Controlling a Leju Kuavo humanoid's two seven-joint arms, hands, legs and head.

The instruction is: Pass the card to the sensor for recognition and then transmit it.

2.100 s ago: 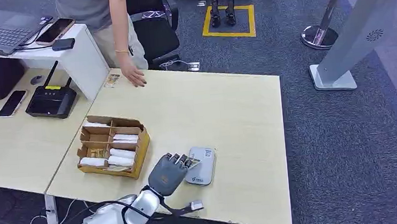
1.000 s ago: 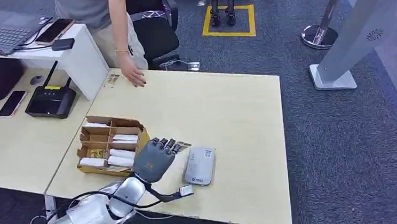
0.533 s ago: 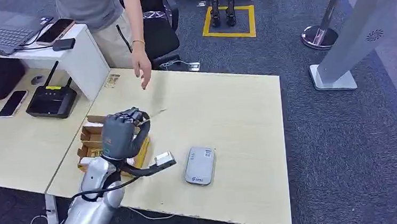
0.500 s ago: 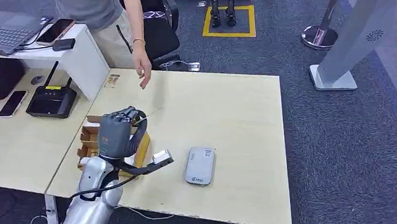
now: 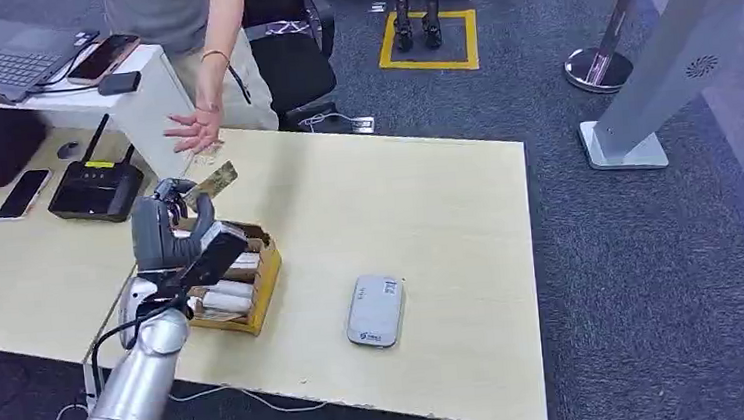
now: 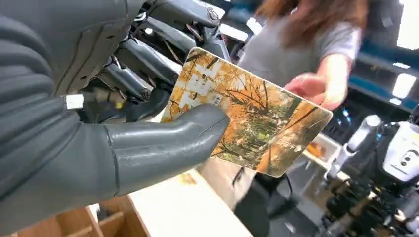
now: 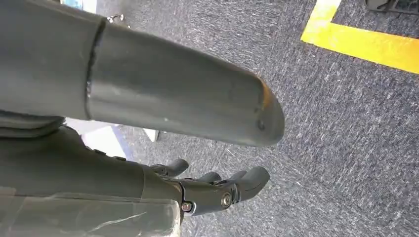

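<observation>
My left hand is raised over the table's back left, above the cardboard box. It pinches an orange card with an autumn-tree print between thumb and fingers. The left wrist view shows the card close up, with the thumb pressed on its face. A person's open hand hovers just beyond the card, and in the left wrist view that hand is blurred. The grey sensor lies flat on the table, well to the right of my left hand. My right hand hangs over carpet and holds nothing.
The box holds white rolls in compartments. A router and a phone lie on the neighbouring desk, with a laptop on a raised shelf. A black chair stands behind the table. A white stand rises at the right.
My left hand carried the card from beside the sensor up and to the back left, over the box. The person's hand swung left and turned open toward the card.
</observation>
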